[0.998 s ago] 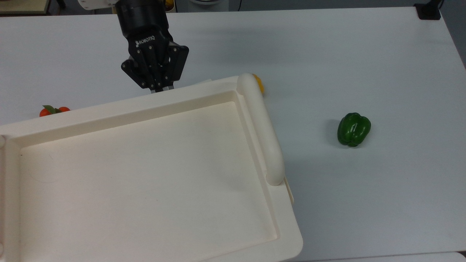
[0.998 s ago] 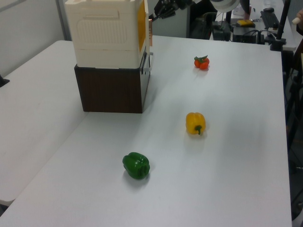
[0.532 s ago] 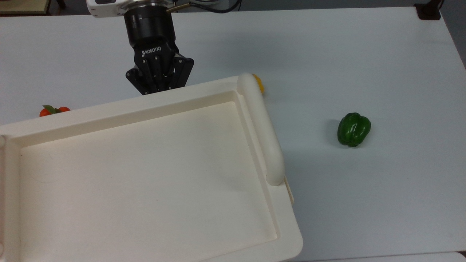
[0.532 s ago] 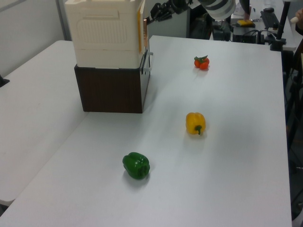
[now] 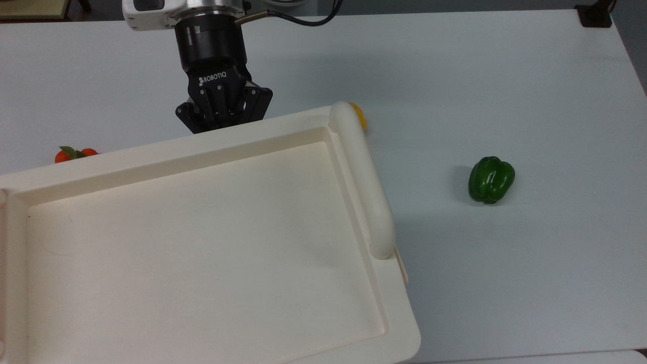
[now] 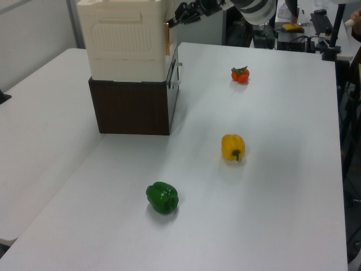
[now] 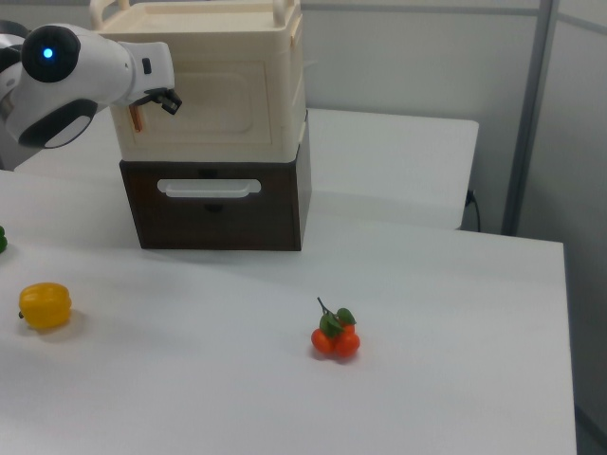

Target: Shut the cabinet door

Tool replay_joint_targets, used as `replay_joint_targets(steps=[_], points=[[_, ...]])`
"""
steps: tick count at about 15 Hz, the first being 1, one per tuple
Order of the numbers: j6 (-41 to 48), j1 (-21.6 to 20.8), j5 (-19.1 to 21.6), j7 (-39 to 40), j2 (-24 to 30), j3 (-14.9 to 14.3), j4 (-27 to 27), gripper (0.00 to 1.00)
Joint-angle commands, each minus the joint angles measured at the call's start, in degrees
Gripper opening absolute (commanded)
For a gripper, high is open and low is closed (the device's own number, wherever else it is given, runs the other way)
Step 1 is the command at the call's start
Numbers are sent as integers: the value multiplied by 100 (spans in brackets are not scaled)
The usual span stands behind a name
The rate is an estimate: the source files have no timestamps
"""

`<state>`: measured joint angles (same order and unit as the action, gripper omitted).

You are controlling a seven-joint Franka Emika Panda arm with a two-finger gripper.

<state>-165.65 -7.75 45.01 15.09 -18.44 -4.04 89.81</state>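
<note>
I see my tool point(image 5: 221, 119) pressed up against the far edge of the cabinet point(image 5: 202, 242) in the top view, and since a second ago it has slid further behind the cream rim, so its tips are now hidden; I cannot tell how far apart the jaws stand, and I see nothing held in them. In the left view, the orange strip of interior that showed beside the cabinet door point(image 6: 167, 34) a second ago has gone from sight. In the right view the door point(image 7: 220, 104) lies nearly flush with the cabinet front, the tool point(image 7: 163, 99) at its edge with the door's copper-coloured handle just below it. I judge the door to be almost shut, with only a last short push left. The tool is hard by the cabinet's top rim and its corner, so there is little room on that side, and pushing too far could shove the whole unit on its dark base point(image 7: 218, 204). Away from the cabinet, behind the tool, the worktop point(image 5: 455, 76) is bare and gives room to back out. The yellow pepper point(image 6: 233, 147), the tomatoes point(image 6: 240, 74) and the green pepper point(image 6: 162, 197) all lie well apart from the tool.
</note>
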Motion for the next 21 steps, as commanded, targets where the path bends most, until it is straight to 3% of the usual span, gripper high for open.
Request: replay_joint_targets(steps=[1, 5, 9, 11, 13, 14, 16, 18, 21], points=[[-170, -51, 104, -50, -151, 9, -183, 0], [-99, -25, 60, 3, 130, 9, 36, 0], [84, -51, 16, 99, 578, 0, 712, 0], [968, -7, -185, 292, 824, -70, 845, 0], [1970, -7, -536, 276, 1044, -367, 837, 4], [2506, -7, -738, 267, 1158, -526, 845, 12], [3613, 11, -1037, 84, 1343, -798, 819, 46], [4520, -42, -1388, -233, 1510, -1150, 793, 70], [5470, -60, -2371, -1092, 1773, -1222, 775, 100]])
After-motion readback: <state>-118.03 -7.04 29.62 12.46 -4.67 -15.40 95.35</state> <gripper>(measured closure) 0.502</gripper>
